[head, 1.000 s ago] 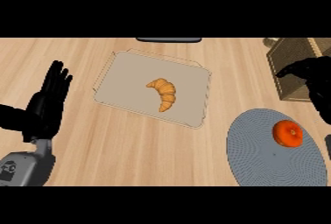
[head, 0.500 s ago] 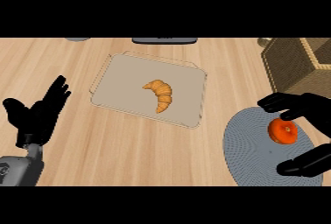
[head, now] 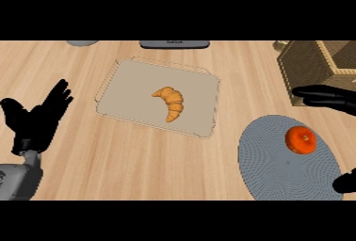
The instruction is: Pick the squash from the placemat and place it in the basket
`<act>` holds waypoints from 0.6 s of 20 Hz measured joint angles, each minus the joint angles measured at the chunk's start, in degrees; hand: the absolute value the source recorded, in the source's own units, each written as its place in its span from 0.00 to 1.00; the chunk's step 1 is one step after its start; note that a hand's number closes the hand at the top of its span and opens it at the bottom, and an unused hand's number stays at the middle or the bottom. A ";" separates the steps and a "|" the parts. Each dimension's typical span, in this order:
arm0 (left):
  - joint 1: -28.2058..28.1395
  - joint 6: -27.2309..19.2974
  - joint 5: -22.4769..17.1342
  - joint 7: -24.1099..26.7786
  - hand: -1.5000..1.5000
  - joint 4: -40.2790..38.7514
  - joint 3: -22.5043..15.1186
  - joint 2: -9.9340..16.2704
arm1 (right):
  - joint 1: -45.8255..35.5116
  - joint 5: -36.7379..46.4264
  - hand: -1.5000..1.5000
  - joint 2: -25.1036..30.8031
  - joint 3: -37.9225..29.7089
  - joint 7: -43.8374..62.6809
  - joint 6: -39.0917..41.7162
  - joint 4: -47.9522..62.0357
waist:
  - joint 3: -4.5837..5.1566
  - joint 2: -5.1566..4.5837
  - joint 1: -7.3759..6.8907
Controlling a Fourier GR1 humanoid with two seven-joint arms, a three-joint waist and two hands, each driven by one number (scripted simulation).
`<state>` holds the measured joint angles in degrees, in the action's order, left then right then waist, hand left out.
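Even, soft light falls across the pale wooden counter [head: 139, 160], with no glare anywhere. Shadows are faint, just a thin one at the tray's [head: 118, 101] lower edge. Edges look straight.

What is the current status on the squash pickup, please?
Right hand open, above the squash, not touching. Squash on grey placemat. Left hand open, resting at left. Basket at upper right; right hand's fingers between.

a kitchen, going by the pale wood-plank worktop [head: 139, 160] set with food. a croissant [head: 171, 102] lies on a beige tray [head: 125, 101]; right of the tray a round grey placemat [head: 278, 164] carries an orange squash [head: 301, 140], with a woven basket [head: 313, 66] beyond.
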<state>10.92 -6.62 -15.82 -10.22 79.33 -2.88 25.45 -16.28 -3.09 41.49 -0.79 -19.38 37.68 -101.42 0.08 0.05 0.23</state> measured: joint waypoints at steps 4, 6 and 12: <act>0.18 0.36 0.08 -0.08 0.50 -0.10 0.05 -0.04 | -4.27 6.96 0.00 6.92 -3.25 5.07 -1.00 0.40 | 0.04 -0.01 -0.32; 0.07 0.69 0.35 0.13 0.50 -0.29 -0.11 -0.25 | -7.15 8.04 0.00 9.78 -4.60 7.32 0.34 2.82 | 0.04 -0.09 -0.63; 0.31 1.05 0.92 -0.01 0.50 0.11 -0.04 -0.87 | -13.80 9.27 0.00 18.14 -3.60 7.66 10.51 10.61 | 0.00 -0.28 -1.23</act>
<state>11.23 -5.56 -14.90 -10.23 79.43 -2.91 24.59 -30.08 6.17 59.63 -4.39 -11.71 48.19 -90.81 0.08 -0.23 -1.00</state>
